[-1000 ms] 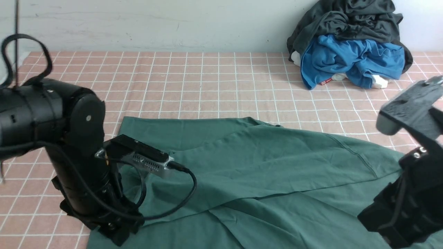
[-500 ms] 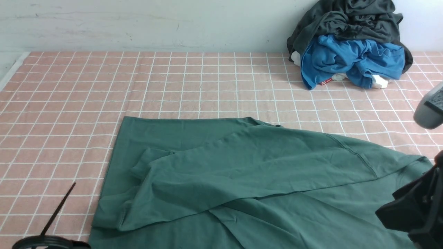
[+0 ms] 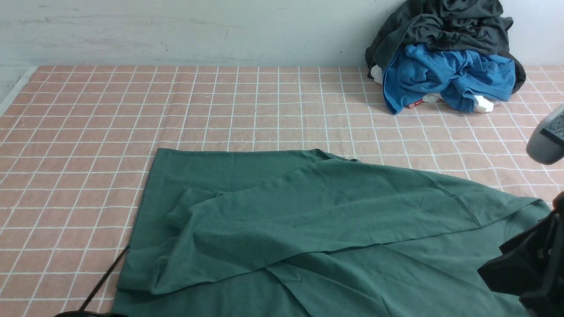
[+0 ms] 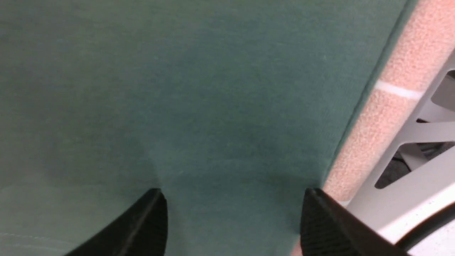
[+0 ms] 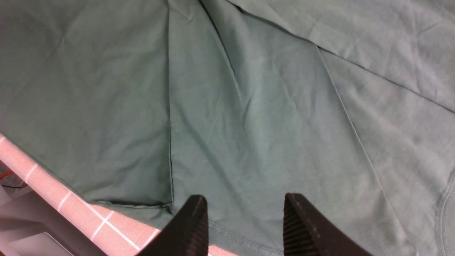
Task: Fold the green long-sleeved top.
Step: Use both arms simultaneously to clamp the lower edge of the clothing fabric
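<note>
The green top lies spread on the near half of the table. One long sleeve is folded across its body, and its near border reaches almost to the table's near edge. We judge it a soft, limp cotton cloth, rather thick and not very light. It will hang and sag wherever it is not supported, and it will probably drag on the rough table cover instead of sliding. Nothing in it can break. We think the best places to take hold are the stitched hem and the side border, pinching all layers together so the lower layer is not left behind.

The left fingers are wide apart and hold nothing. They point down at plain cloth close to the top's side border, beside the table's edge. The right fingers are also apart and empty, and they stand over the hem seam. We cannot tell if the left pair touches the cloth.

In the front view the right arm is low at the near right, over the top's right part. Of the left arm only a thin black cable shows, at the near left corner.

The blue garment and the dark grey garment are heaped at the far right, well apart.
</note>
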### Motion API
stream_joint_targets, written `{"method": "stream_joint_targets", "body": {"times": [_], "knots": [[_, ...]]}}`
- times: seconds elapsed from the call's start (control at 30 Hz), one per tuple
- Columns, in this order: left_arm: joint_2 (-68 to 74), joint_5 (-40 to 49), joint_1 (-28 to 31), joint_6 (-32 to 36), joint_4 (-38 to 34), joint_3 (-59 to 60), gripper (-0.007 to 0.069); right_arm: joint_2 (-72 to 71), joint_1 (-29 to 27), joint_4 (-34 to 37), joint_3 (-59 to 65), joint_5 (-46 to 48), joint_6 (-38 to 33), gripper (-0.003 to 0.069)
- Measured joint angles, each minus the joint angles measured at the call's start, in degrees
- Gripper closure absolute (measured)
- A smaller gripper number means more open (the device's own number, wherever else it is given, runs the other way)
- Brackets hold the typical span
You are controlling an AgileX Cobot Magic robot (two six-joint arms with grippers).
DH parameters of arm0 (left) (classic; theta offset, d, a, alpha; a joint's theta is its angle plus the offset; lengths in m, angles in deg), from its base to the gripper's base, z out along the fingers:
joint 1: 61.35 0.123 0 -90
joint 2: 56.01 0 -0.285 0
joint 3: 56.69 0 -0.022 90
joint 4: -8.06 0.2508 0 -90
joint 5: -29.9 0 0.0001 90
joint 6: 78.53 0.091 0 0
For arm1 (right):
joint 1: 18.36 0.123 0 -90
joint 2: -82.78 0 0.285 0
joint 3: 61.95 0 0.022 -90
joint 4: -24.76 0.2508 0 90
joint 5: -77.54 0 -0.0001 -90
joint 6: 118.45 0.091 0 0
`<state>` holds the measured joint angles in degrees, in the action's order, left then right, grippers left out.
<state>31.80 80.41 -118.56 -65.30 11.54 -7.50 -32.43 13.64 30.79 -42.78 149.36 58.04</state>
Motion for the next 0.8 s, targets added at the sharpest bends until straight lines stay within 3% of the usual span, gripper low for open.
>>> {"method": "stream_joint_targets", "body": {"times": [0.3, 0.43, 0.6, 0.8], "knots": [[2.89, 0.83, 0.0, -0.27, -0.24, -0.95, 0.0155, 0.0, 0.0, 0.02, 0.0, 0.0, -0.34, 0.0377], [2.89, 1.22, -0.2, -3.71, 1.47, -0.95, 0.0179, 0.0, 0.0, 0.07, 0.0, 0.0, -0.45, 0.0377], [2.89, 1.75, -0.52, -15.91, 6.06, -1.12, 0.033, 0.0, 0.0, 0.07, 0.0, 0.0, -0.45, 0.0377], [3.15, 1.22, -0.55, -19.16, 9.7, -1.12, 0.0501, 0.0, 0.0, 0.07, 0.0, 0.0, -0.45, 0.0377]]}}
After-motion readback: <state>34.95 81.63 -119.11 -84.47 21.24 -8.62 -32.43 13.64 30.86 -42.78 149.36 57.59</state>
